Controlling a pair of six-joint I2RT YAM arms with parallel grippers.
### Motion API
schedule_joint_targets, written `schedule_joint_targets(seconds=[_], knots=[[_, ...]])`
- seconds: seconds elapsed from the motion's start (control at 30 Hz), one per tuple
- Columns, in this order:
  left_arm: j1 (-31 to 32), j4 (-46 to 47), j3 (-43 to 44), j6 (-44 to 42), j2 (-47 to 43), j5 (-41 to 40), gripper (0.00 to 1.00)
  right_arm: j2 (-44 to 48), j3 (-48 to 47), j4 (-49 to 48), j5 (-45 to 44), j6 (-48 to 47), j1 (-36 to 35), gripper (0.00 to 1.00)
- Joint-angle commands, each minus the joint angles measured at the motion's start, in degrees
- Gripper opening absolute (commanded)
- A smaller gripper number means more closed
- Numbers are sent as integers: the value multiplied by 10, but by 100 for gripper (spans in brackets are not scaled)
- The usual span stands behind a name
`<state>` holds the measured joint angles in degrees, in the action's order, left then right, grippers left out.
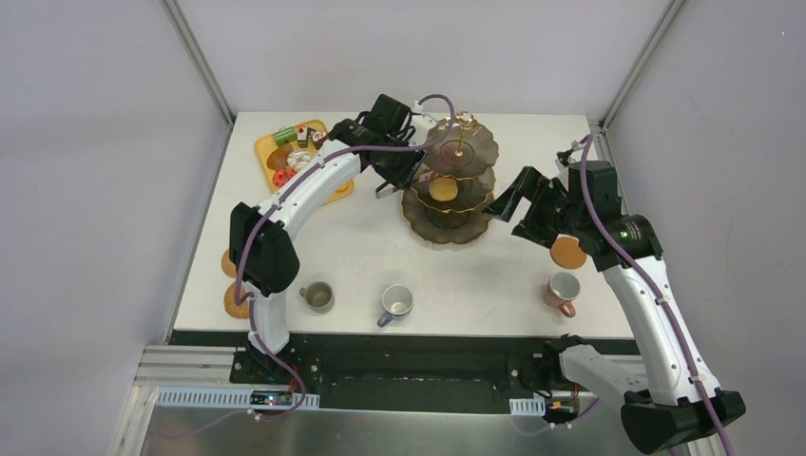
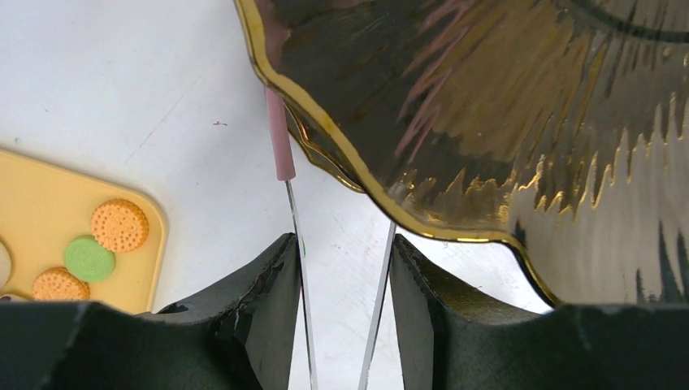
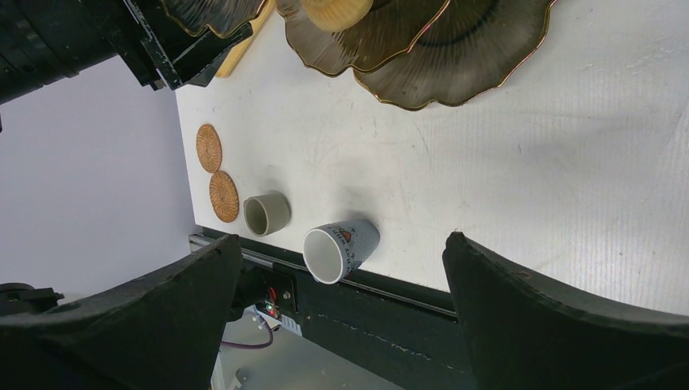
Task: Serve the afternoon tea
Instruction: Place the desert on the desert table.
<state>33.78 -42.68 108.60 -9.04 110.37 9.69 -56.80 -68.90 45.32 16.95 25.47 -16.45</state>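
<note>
The dark gold-rimmed three-tier stand stands mid-table, with a round orange-tan sweet on a lower tier. My left gripper is at the stand's left edge, partly open around the pink-handled tongs. The tongs' two metal blades run between my fingers and reach under a tier's rim. What the tong tips hold is hidden. My right gripper is wide open and empty just right of the stand. The olive mug, grey-blue mug and pink mug stand along the near edge.
The yellow-orange tray at the back left holds doughnuts, small cakes, orange macarons and a green macaron. Two brown coasters lie at the left edge. A third coaster lies above the pink mug.
</note>
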Motion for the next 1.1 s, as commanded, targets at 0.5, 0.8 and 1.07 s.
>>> schedule_joint_targets(seconds=[0.5,0.8,1.07], knots=[[-11,20,-89,17,-140,-57,42,13,-5,-15,10,8,-2,99],[-13,17,-116,32,-186,-51,41,12,-3,-18,14,9,-3,99],[-14,-3,-144,35,-227,-53,40,14,1,-20,15,10,-2,99]])
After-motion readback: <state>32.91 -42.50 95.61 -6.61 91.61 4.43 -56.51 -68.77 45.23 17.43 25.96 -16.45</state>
